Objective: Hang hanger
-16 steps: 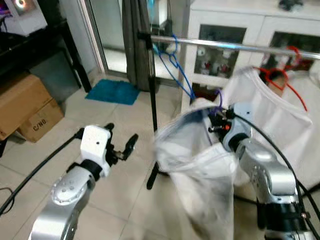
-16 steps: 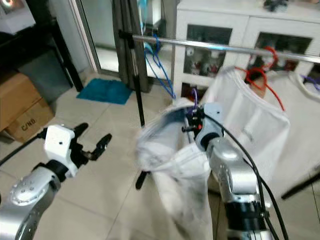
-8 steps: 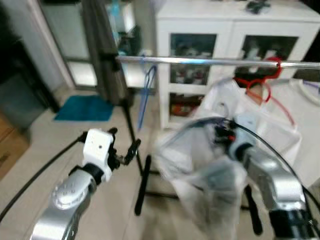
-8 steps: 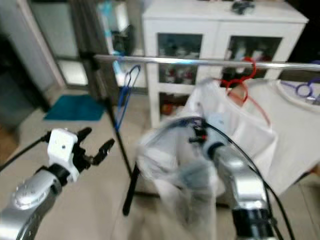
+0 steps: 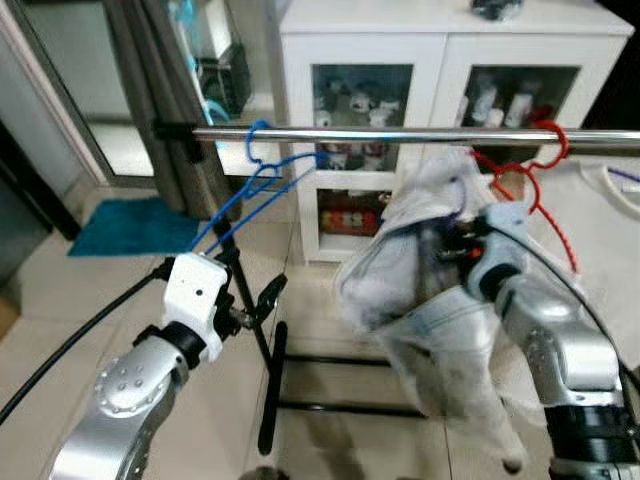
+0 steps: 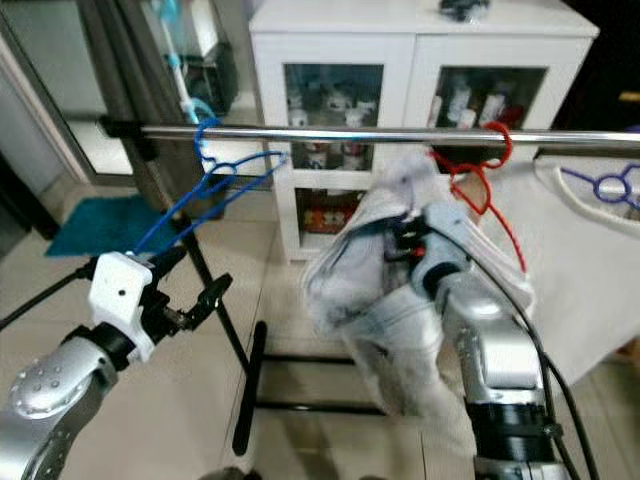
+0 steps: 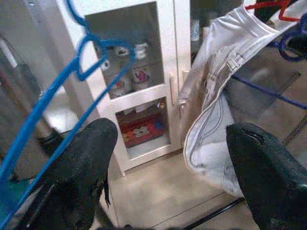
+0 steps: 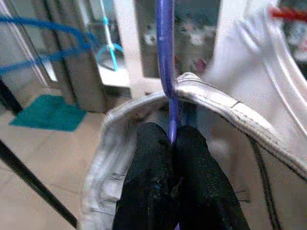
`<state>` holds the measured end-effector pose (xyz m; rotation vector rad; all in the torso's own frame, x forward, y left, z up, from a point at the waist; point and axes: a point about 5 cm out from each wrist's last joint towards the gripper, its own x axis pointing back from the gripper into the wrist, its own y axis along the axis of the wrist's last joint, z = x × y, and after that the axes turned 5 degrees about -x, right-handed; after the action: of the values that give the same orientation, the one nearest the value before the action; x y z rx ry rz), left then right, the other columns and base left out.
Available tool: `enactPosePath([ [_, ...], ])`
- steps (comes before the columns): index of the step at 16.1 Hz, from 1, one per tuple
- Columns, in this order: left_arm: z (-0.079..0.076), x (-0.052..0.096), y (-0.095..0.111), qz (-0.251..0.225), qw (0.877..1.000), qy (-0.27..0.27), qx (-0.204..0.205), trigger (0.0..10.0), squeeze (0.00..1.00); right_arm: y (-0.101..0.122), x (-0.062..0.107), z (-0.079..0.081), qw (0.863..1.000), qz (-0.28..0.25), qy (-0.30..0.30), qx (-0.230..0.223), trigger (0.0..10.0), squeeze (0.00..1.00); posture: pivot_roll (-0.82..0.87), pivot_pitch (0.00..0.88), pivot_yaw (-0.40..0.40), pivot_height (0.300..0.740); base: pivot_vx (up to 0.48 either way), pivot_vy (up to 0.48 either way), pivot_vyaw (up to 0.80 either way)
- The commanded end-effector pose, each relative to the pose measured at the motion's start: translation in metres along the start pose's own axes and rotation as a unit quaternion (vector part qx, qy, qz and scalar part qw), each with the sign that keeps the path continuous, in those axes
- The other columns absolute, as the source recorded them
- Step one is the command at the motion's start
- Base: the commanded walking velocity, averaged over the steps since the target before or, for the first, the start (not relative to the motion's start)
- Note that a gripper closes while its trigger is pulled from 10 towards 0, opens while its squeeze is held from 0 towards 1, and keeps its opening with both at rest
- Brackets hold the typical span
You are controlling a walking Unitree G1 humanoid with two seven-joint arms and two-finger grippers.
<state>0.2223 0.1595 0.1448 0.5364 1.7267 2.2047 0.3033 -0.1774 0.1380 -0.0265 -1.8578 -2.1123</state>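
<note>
The hanging is not yet done: the purple hanger (image 8: 165, 57) is raised close under the chrome rail (image 5: 400, 134) but its hook has not gone over it, so the last lift, hook-on and release are all still to come. The right hand (image 8: 170, 158) has its two black fingers pinched shut on the hanger's thin neck, holding it up between the blue hanger (image 5: 262, 165) and the red hanger (image 5: 545, 150), both of which already hang on the rail.

The purple hanger carries a white garment (image 5: 420, 290), bunched and drooping around the right arm, its waistband wrapped about the neck of the hanger just above the fingers. The hook itself is hard to make out in the head views (cloth hides most of it), so it probably sits just below the rail, though I cannot be sure.

The left hand (image 5: 252, 305) hovers lower down beside the rack's black upright (image 5: 245, 300), fingers spread apart and holding nothing.
</note>
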Motion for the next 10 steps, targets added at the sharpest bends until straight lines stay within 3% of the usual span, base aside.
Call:
enactPosePath([
  [1, 0.002, 0.003, 0.003, 0.002, 1.0, -0.007, -0.005, 10.0, 0.0, 0.033, -0.002, 0.022, 0.996, -0.074, 0.044, 0.001, 10.0, 0.0, -0.06, 0.0, 0.03, 0.74, 0.0, 0.0, 0.0],
  [4, -0.002, 0.002, 0.01, -0.006, 0.999, -0.044, -0.01, 10.0, 0.0, 0.047, -0.008, 0.029, 0.993, -0.101, 0.056, -0.006, 10.0, 0.0, -0.06, 0.0, 0.037, 0.74, 0.0, 0.0, 0.0],
  [7, -0.001, 0.001, 0.012, -0.001, 0.998, -0.058, -0.017, 10.0, 0.0, 0.05, -0.017, 0.039, 0.993, -0.091, 0.076, 0.003, 10.0, 0.0, -0.06, 0.0, 0.043, 0.74, 0.0, 0.0, 0.0],
  [10, -0.002, 0.002, 0.011, 0.008, 0.997, -0.073, -0.019, 10.0, 0.0, 0.054, -0.037, 0.049, 0.995, -0.07, 0.071, -0.006, 10.0, 0.0, -0.06, 0.0, 0.046, 0.74, 0.0, 0.0, 0.0],
])
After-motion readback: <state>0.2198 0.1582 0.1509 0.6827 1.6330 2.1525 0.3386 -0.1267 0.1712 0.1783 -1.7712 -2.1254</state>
